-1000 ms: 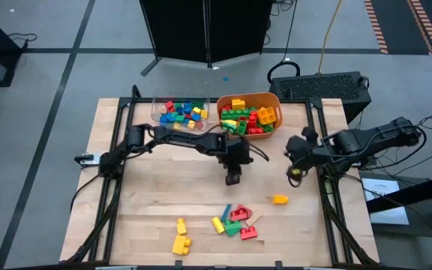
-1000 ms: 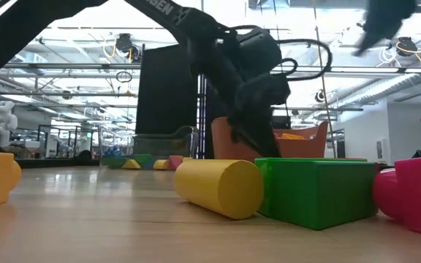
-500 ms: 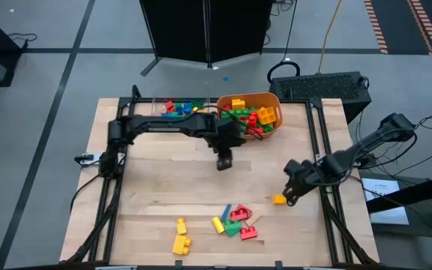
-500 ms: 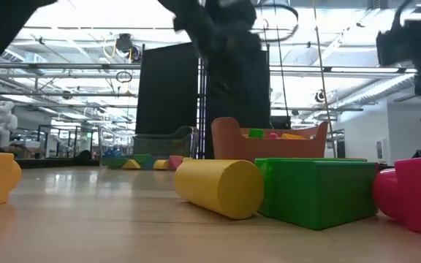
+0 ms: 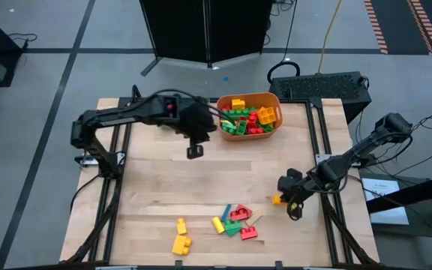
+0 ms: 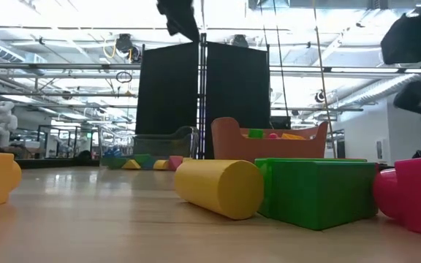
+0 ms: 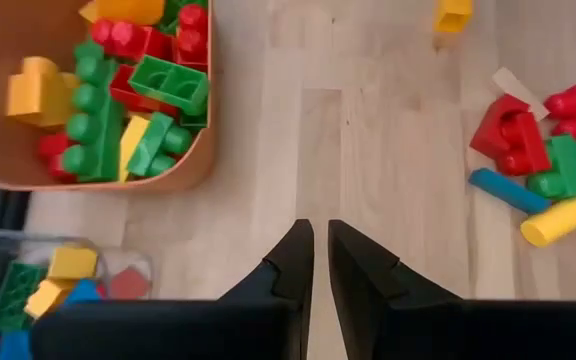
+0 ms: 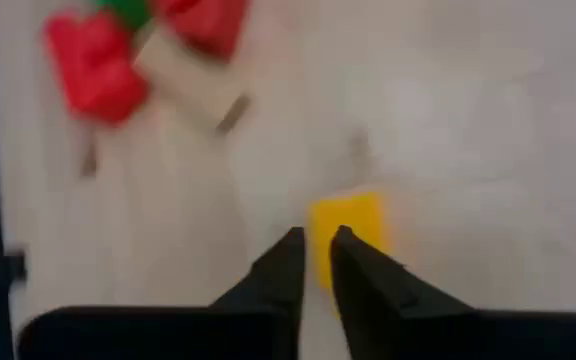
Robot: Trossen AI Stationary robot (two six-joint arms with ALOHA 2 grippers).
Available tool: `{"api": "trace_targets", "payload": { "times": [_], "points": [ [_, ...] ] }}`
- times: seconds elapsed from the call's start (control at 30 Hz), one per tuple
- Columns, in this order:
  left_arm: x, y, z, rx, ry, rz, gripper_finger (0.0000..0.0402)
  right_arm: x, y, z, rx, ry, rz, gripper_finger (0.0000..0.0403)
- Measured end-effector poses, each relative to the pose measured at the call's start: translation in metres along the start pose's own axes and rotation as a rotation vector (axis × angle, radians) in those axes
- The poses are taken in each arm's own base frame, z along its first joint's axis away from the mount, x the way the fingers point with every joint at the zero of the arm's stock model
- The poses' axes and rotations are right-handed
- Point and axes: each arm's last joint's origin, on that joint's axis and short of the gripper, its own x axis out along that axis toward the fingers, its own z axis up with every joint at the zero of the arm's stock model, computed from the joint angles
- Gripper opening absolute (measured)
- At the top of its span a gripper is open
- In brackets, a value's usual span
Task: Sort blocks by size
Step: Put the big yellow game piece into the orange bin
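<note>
High view: many blocks already fill the orange tub (image 5: 270, 133) at 12 o'clock; a loose cluster (image 5: 233, 222) remains at 6 o'clock. Left gripper (image 5: 194, 152) hovers closed, empty. Right gripper (image 5: 293, 211), fingers nearly closed, reaches a yellow block (image 5: 277, 199).
</note>
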Motion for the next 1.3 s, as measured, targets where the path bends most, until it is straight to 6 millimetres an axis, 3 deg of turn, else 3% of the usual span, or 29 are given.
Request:
{"api": "trace_targets", "payload": {
  "times": [0.2,0.4,0.5,0.6,0.7,0.8,0.93,1.07,1.3],
  "points": [
    [-0.025,-0.003,-0.009,0.052,0.003,0.0,0.0051,0.016,0.002,-0.001,-0.029,0.065,-0.026,0.0181],
    [-0.025,-0.006,-0.019,0.142,0.086,-0.069,0.01,0.037,-0.003,-0.003,0.076,0.133,-0.136,0.0305],
    [-0.022,-0.009,-0.021,0.16,0.095,-0.098,0.0131,0.049,-0.004,-0.005,0.087,0.186,-0.152,0.0343],
    [-0.018,-0.012,-0.021,0.178,0.093,-0.131,0.0161,0.058,-0.004,-0.005,0.095,0.217,-0.174,0.0356],
    [-0.015,-0.011,-0.021,0.177,0.082,-0.129,0.0183,0.062,-0.004,-0.002,0.146,0.222,-0.22,0.0344],
    [-0.01,-0.01,-0.023,0.176,0.091,-0.105,0.0191,0.062,-0.001,0.004,0.123,0.198,-0.248,0.0305],
    [-0.005,-0.009,-0.027,0.175,0.119,-0.078,0.0191,0.06,-0.001,0.012,0.07,0.175,-0.275,0.0226],
    [0.001,-0.009,-0.03,0.173,0.134,-0.078,0.0191,0.06,-0.004,0.016,0.059,0.161,-0.285,0.0117],
    [0.014,-0.009,-0.038,0.135,0.177,-0.081,0.0191,0.059,-0.007,0.038,0.096,0.077,-0.234,0.0112]
  ]
}}
